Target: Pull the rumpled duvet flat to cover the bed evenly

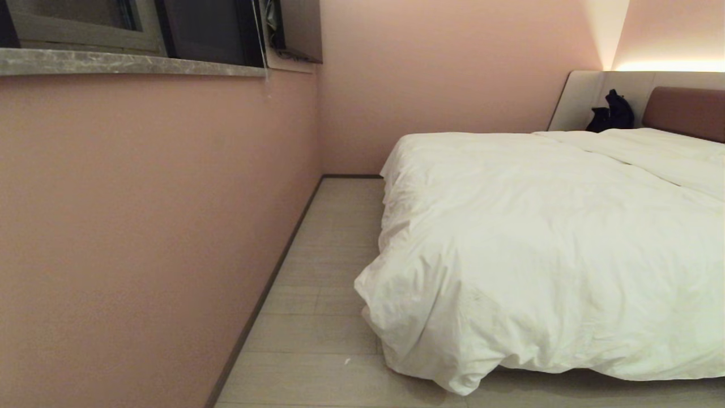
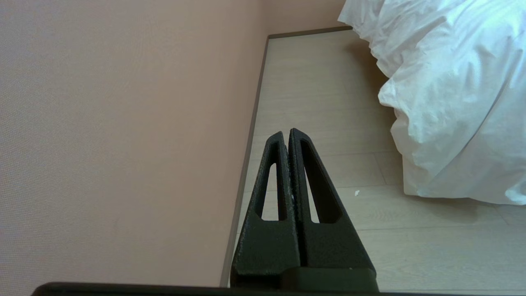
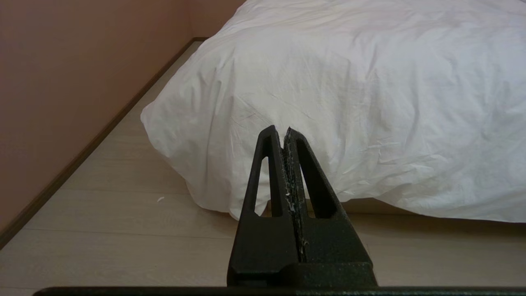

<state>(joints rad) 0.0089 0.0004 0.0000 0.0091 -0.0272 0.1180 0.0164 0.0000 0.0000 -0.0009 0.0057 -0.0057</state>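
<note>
The puffy white duvet [image 1: 538, 243] lies over the bed [image 1: 685, 110] at the right of the head view. Its near left corner hangs down to the floor, and the mattress is hidden under it. In the left wrist view the duvet [image 2: 452, 102] shows off to one side, and my left gripper [image 2: 287, 132] is shut with nothing in it, over bare floor near the wall. My right gripper [image 3: 279, 129] is also shut and empty, pointing at the hanging edge of the duvet [image 3: 349, 102] without touching it. Neither arm shows in the head view.
A pink wall [image 1: 141, 226] with a dark skirting board runs along the left, leaving a strip of pale wood floor [image 1: 323, 266] between it and the bed. A stone window sill [image 1: 130, 62] juts out above. A dark bag [image 1: 612, 113] sits by the headboard.
</note>
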